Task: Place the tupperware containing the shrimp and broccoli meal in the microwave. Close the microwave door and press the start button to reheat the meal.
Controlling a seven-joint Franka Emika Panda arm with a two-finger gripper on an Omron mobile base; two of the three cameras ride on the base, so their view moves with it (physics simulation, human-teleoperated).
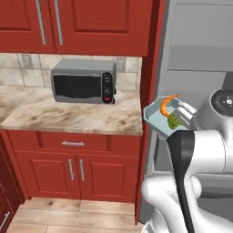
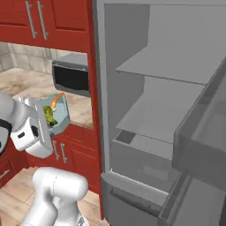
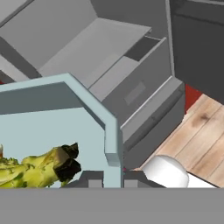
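Observation:
A pale blue tupperware (image 1: 156, 117) hangs tilted in the air, just right of the counter's end and in front of the fridge's left edge. It holds the shrimp and broccoli meal (image 1: 171, 114), an orange shrimp above green florets. My gripper (image 1: 183, 114) is shut on the tupperware's rim from the right. From the right base view, the tupperware (image 2: 62, 115) with the meal (image 2: 49, 115) sits at the gripper (image 2: 40, 118). The hand view looks close over the tupperware (image 3: 52, 127), the florets (image 3: 39, 168) and the gripper (image 3: 111, 178) clamping the rim. The microwave and its door are out of view.
A small silver toaster oven (image 1: 84, 82) with knobs stands on the marble counter (image 1: 68, 117), below red wall cabinets (image 1: 91, 22). An open grey fridge (image 2: 150, 110) with bare shelves lies to the right, its door (image 2: 203, 145) swung out. Wooden floor (image 1: 68, 216) lies below.

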